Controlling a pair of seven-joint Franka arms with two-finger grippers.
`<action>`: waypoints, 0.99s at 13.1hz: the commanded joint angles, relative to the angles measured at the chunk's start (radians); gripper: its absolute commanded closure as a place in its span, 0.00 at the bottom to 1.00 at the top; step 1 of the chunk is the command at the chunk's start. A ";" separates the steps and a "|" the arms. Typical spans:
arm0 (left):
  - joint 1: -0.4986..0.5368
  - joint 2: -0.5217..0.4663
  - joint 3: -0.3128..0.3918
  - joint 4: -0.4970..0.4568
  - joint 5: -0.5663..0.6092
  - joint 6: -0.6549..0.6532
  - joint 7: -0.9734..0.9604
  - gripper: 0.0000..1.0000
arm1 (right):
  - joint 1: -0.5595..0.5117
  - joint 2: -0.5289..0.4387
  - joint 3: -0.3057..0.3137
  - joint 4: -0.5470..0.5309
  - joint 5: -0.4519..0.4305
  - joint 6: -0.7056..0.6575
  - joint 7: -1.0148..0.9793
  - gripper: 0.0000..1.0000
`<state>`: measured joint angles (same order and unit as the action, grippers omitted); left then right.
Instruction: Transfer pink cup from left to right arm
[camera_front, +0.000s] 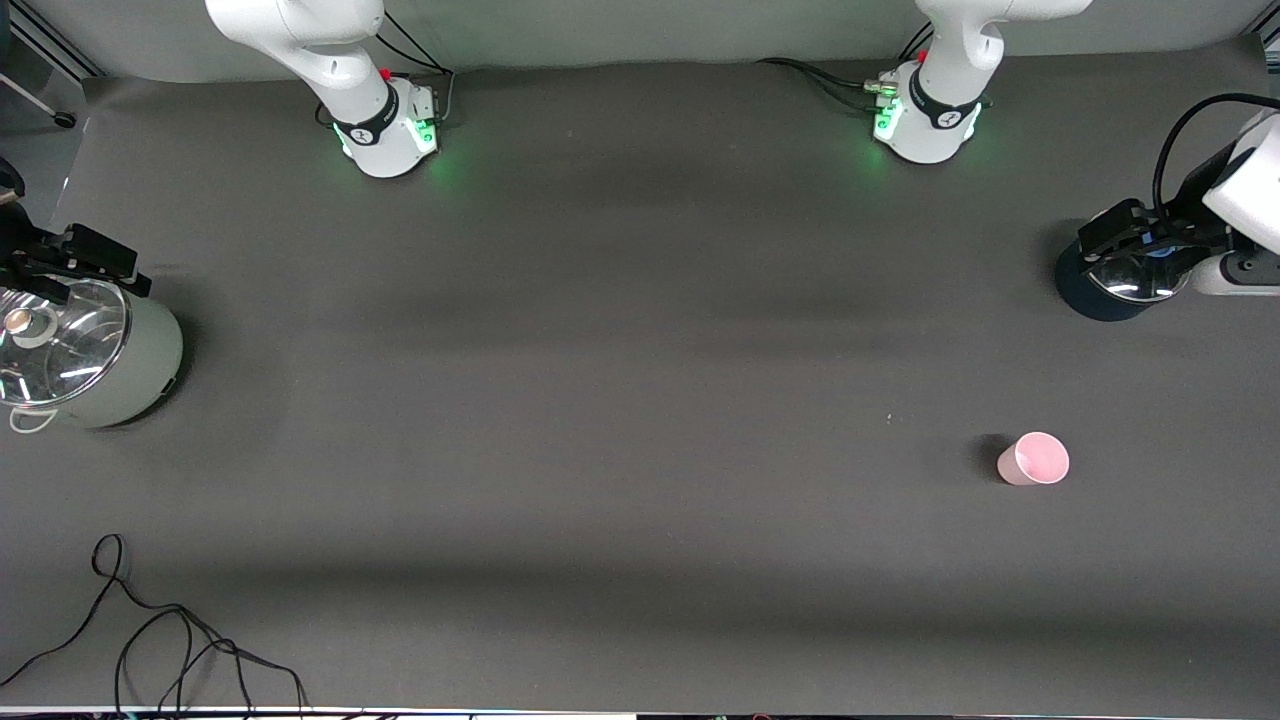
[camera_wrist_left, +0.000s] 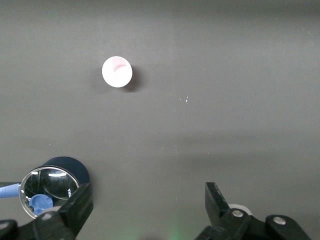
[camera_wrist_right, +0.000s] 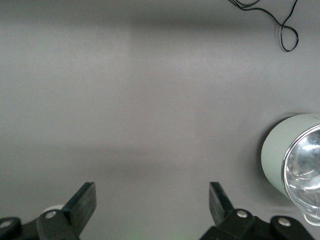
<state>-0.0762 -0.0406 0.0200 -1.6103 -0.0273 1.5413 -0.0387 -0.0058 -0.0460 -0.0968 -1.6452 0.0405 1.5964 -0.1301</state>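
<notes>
The pink cup (camera_front: 1033, 459) stands upright on the dark table, mouth up, toward the left arm's end and nearer to the front camera than the dark blue pot. It also shows in the left wrist view (camera_wrist_left: 117, 71), well away from the fingers. My left gripper (camera_front: 1108, 240) (camera_wrist_left: 148, 200) is open and empty, up over the dark blue pot. My right gripper (camera_front: 85, 262) (camera_wrist_right: 152, 200) is open and empty, up over the edge of the pale green pot at the right arm's end.
A dark blue pot with a glass lid (camera_front: 1098, 298) (camera_wrist_left: 50, 184) stands at the left arm's end. A pale green pot with a glass lid (camera_front: 125, 375) (camera_wrist_right: 276, 155) stands at the right arm's end. A loose black cable (camera_front: 170, 640) (camera_wrist_right: 282, 27) lies near the front edge.
</notes>
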 joint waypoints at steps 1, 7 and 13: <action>-0.014 0.008 0.008 0.030 0.004 -0.013 -0.017 0.00 | 0.003 0.017 -0.001 0.031 0.013 -0.019 0.018 0.00; -0.011 0.016 0.009 0.030 0.017 -0.006 -0.018 0.00 | 0.003 0.017 -0.003 0.028 0.015 -0.019 0.017 0.00; -0.010 0.022 0.011 0.032 0.017 0.017 -0.009 0.00 | 0.003 0.015 -0.003 0.025 0.015 -0.021 0.017 0.00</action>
<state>-0.0760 -0.0258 0.0227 -1.6005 -0.0234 1.5474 -0.0387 -0.0058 -0.0421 -0.0968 -1.6452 0.0405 1.5918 -0.1301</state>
